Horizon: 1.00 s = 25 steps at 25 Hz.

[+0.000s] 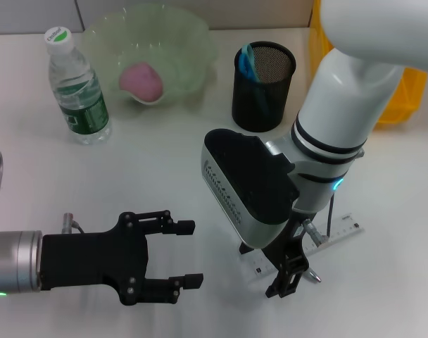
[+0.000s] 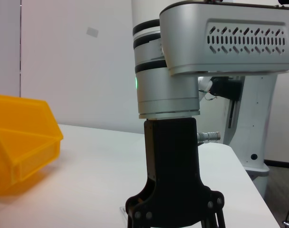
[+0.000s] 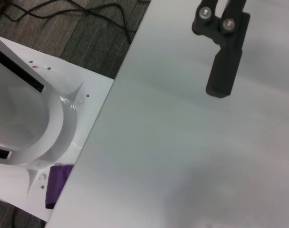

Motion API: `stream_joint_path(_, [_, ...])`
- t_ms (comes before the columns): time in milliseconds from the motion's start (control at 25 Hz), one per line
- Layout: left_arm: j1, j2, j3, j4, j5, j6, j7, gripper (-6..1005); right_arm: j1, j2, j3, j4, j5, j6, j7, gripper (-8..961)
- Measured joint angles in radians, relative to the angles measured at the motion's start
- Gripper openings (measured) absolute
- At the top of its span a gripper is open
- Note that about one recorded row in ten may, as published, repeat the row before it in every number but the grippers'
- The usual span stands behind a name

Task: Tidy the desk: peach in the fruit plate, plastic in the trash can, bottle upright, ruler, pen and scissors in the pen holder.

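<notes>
White desk (image 1: 165, 176) seen from above, with a yellow bin (image 1: 404, 91) at the far right edge. Peach (image 1: 141, 79) already in the green fruit plate (image 1: 193, 42); bottle (image 1: 77, 88) upright beside it; the mesh pen holder (image 1: 263, 88) contains a blue-handled item, probably the scissors. The ruler (image 1: 334, 236) lies flat on the near right part of the desk, partly hidden under the right arm. The right gripper (image 1: 290, 271) points straight down over the ruler's near end, a posture suited to a top grasp of a thin, flat thing; its fingers are spread. The left gripper (image 1: 182, 253) hovers low at the near left, fingers spread and empty, apparently kept aside. A silver pen is partly visible beside the right gripper; no plastic is visible.
</notes>
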Motion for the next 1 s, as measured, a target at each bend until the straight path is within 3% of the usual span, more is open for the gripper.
stream_joint_path(840, [0.000, -0.001, 0.000, -0.002, -0.005, 0.006, 0.000, 753, -0.005, 0.000, -0.024, -0.006, -0.005, 0.029, 0.020, 618])
stream_joint_path(1000, [0.000, -0.001, 0.000, -0.002, -0.006, 0.006, 0.000, 753, -0.005, 0.000, -0.024, -0.006, -0.007, 0.033, 0.020, 488])
